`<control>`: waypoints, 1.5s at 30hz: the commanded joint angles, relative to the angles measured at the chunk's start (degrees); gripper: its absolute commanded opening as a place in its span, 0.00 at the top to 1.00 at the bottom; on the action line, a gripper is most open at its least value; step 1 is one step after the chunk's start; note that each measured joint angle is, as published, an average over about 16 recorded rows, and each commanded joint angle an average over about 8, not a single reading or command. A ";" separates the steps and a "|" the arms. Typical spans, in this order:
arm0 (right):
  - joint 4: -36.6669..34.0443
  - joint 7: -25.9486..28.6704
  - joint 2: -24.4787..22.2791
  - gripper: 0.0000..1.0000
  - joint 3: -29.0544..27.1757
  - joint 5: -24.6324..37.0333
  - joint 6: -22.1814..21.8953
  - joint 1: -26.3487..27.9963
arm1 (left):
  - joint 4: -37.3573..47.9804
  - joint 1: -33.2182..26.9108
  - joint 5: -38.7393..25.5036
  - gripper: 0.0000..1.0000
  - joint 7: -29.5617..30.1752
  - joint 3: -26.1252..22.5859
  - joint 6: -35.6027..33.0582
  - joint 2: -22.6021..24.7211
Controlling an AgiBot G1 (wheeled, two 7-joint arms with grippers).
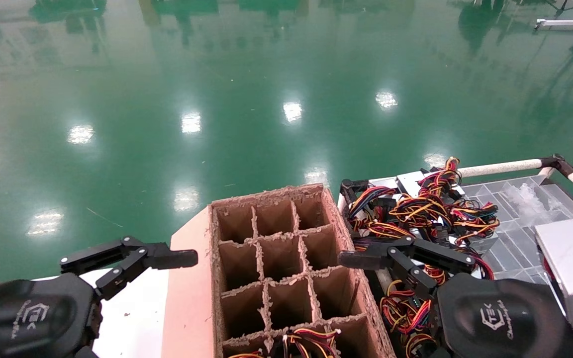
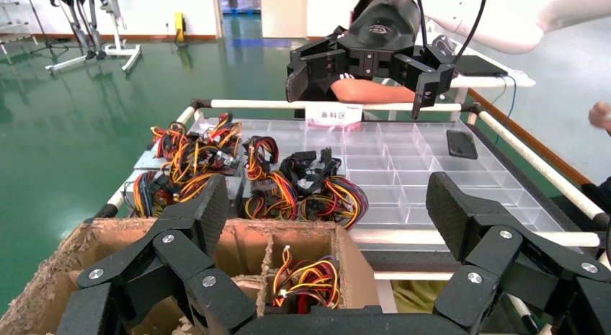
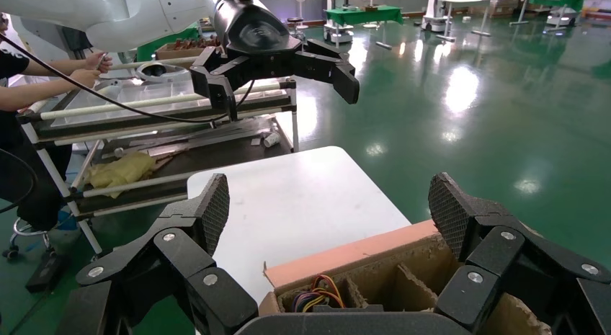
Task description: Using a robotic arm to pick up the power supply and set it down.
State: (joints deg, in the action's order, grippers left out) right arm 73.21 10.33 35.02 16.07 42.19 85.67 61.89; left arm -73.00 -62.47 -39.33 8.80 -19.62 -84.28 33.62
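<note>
Head view: the right black two-finger gripper (image 1: 346, 258) hangs released, empty, over a pile of grey metal power supplies trailing red-yellow wires (image 1: 418, 211) beside the brown divided cardboard box (image 1: 276, 263). The left gripper (image 1: 187, 258) hovers released over the white worktop (image 1: 132, 318).

Left wrist view: the left gripper (image 2: 328, 205) is spread above the box (image 2: 288, 248); the supplies (image 2: 194, 162) lie beyond it.

Right wrist view: the right gripper (image 3: 328, 205) is spread wide.

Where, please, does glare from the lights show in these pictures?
Head view: bright lamp reflections dot the green floor beyond the cardboard box. Right wrist view: glare patches on the floor past the white table. Left wrist view: hardly any glare.
</note>
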 commanded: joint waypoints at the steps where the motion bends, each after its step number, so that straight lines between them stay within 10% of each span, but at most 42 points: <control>1: 0.00 0.00 0.00 0.00 0.00 0.00 0.00 0.00 | 0.00 0.00 0.00 1.00 0.00 0.00 0.00 0.00; 24: -0.10 -0.16 -0.38 0.00 0.30 1.26 -0.46 -0.28 | 0.01 0.00 0.00 1.00 0.00 0.00 0.00 0.00; 42: 3.60 5.41 1.28 0.00 7.66 20.77 -12.50 -2.35 | 0.03 -0.02 0.01 1.00 -0.02 -0.03 -0.01 0.00; 45: 3.66 6.40 2.94 0.27 8.88 23.13 -14.26 -2.27 | 0.03 -0.02 0.01 1.00 -0.02 -0.03 -0.01 0.00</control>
State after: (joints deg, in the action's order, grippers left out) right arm 76.84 16.87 37.69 24.91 65.24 71.89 59.93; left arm -72.97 -62.49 -39.32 8.78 -19.65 -84.29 33.62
